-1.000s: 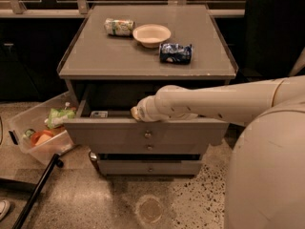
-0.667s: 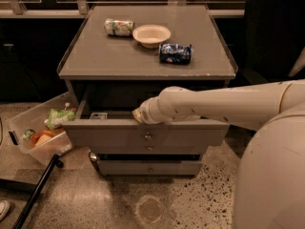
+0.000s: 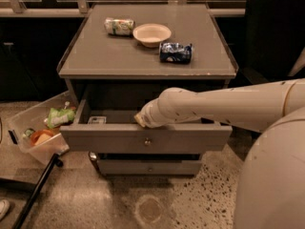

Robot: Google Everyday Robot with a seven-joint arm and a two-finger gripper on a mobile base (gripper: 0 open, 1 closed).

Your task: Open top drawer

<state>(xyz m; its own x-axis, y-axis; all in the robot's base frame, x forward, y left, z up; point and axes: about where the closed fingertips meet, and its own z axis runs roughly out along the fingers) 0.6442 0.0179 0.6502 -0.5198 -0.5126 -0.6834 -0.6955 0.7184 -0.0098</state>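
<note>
Counter [image 3: 119, 56] holds bowl [image 3: 151, 34], green packet [image 3: 119, 26], blue packet [image 3: 176, 52], labels unreadable; gripper [image 3: 141, 120] at open top drawer [image 3: 105, 138] edge, grip untellable.

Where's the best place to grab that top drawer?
By the small round knob at the front centre of the top drawer, coming straight from the front; it juts out. The gripper sits just above it, at the drawer front's upper edge.

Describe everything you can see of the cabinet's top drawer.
The top drawer is wide and grey, matte-looking, with one small round metal knob at the centre of its front. It is pulled partly out, level, below the cabinet's tabletop. Its shallow grey inside shows, with a small pale item near a side wall. The gripper sits at the front's top edge, just above the knob.
</note>
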